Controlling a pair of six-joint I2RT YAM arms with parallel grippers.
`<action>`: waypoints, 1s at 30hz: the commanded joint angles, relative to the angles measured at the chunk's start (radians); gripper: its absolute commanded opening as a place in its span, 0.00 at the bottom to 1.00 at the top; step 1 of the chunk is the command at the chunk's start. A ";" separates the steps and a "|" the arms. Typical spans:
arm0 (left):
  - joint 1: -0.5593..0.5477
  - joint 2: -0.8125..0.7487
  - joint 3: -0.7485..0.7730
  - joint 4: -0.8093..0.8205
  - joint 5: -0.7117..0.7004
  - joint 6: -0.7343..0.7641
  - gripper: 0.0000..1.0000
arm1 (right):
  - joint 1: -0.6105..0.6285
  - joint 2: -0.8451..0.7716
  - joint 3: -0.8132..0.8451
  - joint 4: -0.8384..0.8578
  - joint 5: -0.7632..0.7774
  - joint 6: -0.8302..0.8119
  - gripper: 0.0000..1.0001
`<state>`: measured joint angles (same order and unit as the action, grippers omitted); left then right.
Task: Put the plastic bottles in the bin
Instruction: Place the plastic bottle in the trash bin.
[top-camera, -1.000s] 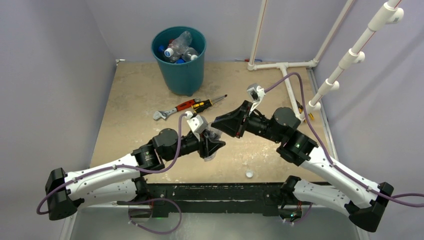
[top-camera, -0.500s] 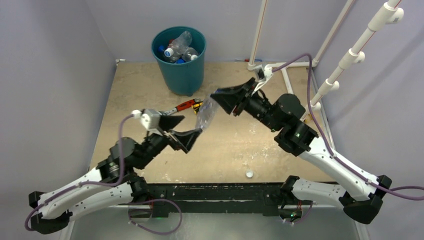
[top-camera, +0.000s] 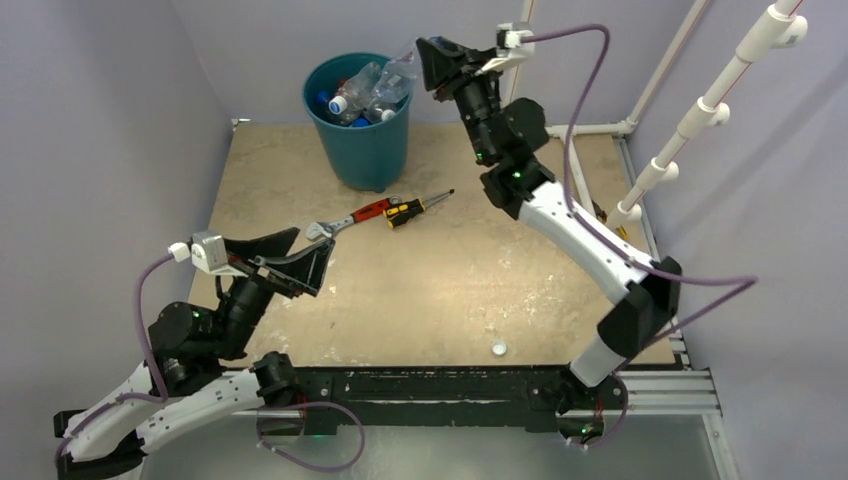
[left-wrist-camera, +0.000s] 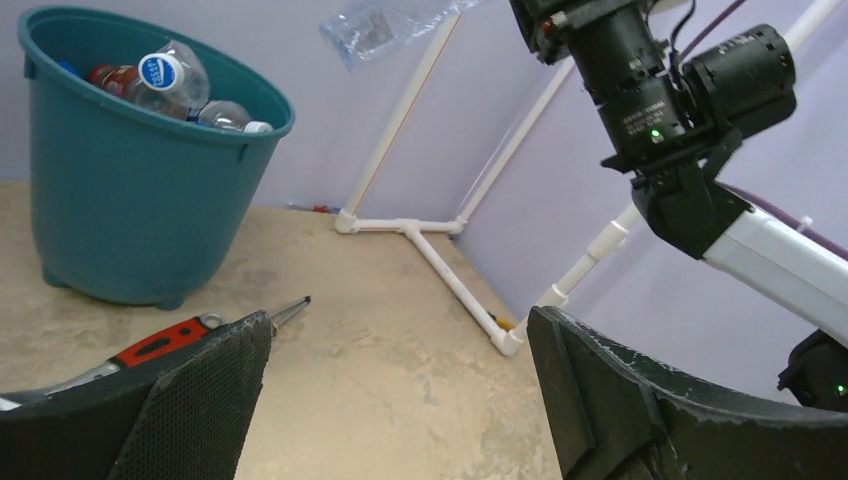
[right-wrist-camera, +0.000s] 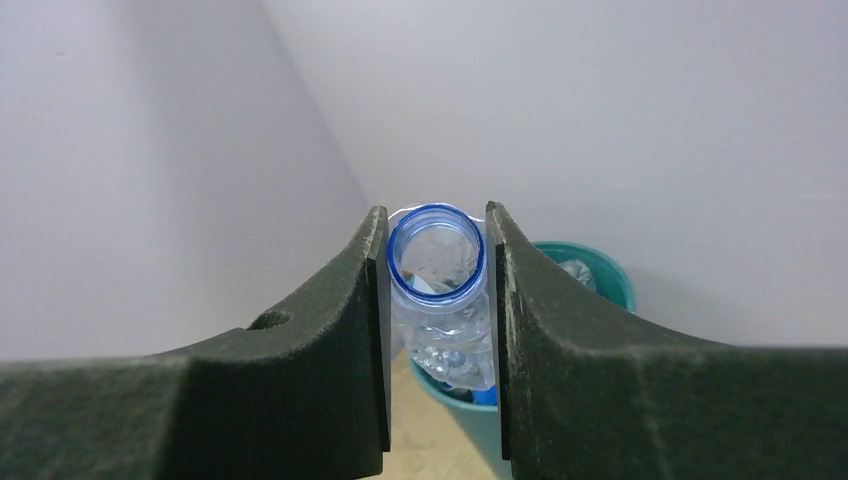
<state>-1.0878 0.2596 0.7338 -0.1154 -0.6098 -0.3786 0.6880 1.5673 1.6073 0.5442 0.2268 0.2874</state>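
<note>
Bottle (right-wrist-camera: 440, 300): clear, glossy, crumpled plastic. Bin (left-wrist-camera: 130, 200): smooth teal plastic, slight sheen. Table (top-camera: 480, 290): matt, rough, mottled. Left gripper (left-wrist-camera: 400, 330): matt black, one finger mesh-textured. Wrench (top-camera: 345, 221): bare metal head, glossy grip. Pipes (left-wrist-camera: 405, 227): smooth white plastic.

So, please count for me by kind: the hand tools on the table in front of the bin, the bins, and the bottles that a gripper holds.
Wrench: 1
Screwdriver: 1
Bin: 1
Bottle in the right gripper: 1
Total: 4
</note>
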 joint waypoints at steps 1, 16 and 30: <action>-0.001 0.017 0.015 -0.049 -0.048 -0.011 0.99 | -0.009 0.131 0.087 0.209 0.047 -0.093 0.00; -0.001 -0.047 -0.055 -0.061 -0.121 -0.045 0.99 | -0.037 0.538 0.358 0.371 0.168 -0.280 0.00; -0.001 -0.061 -0.050 -0.117 -0.167 -0.045 0.98 | -0.032 0.749 0.512 0.251 0.042 -0.318 0.00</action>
<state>-1.0878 0.2020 0.6758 -0.2165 -0.7574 -0.4099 0.6533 2.3367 2.0926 0.8169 0.3534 -0.0528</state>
